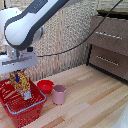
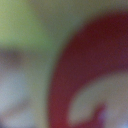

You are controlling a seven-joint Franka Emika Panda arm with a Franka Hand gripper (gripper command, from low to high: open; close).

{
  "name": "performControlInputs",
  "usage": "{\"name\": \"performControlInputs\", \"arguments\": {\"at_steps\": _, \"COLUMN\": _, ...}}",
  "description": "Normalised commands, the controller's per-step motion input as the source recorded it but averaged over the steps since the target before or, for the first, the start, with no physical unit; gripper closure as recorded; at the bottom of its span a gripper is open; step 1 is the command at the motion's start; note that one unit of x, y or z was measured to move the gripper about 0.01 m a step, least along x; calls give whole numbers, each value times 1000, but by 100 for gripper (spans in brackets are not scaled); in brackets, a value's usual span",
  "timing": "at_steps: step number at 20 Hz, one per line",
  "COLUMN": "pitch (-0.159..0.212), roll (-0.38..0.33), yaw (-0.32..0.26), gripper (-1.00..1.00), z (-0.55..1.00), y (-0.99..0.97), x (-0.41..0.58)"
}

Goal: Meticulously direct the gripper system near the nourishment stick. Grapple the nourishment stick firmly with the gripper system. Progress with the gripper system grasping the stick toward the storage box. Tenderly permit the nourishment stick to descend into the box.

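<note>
A: Where's the red lattice plastic basket with blue rim trim (image 1: 31,110)?
B: On the pale wooden counter (image 1: 85,97), at the exterior view's left.
A: And the orange-yellow flat snack packet (image 1: 22,84)?
B: Upright over the basket, lower end inside it.
A: Others?
B: Small red bowl (image 1: 45,86) just right of the basket, pink cup (image 1: 59,94) right of the bowl. Dark wooden drawer unit (image 1: 110,45) behind, far right. Wrist view is too blurred.

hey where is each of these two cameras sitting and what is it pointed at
Exterior view: off the arm, facing the wooden table; shows the white arm and hand holding the snack packet over the red basket.
Wrist view: on the wrist, very close and blurred; no hand discernible.
Shared: possibly a red shape, unidentifiable.
</note>
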Motion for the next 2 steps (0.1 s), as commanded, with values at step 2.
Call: {"name": "performControlInputs", "arguments": {"at_steps": 2, "pitch": 0, "roll": -18, "yaw": 83, "gripper": -100, "z": 481, "y": -43, "x": 163}}
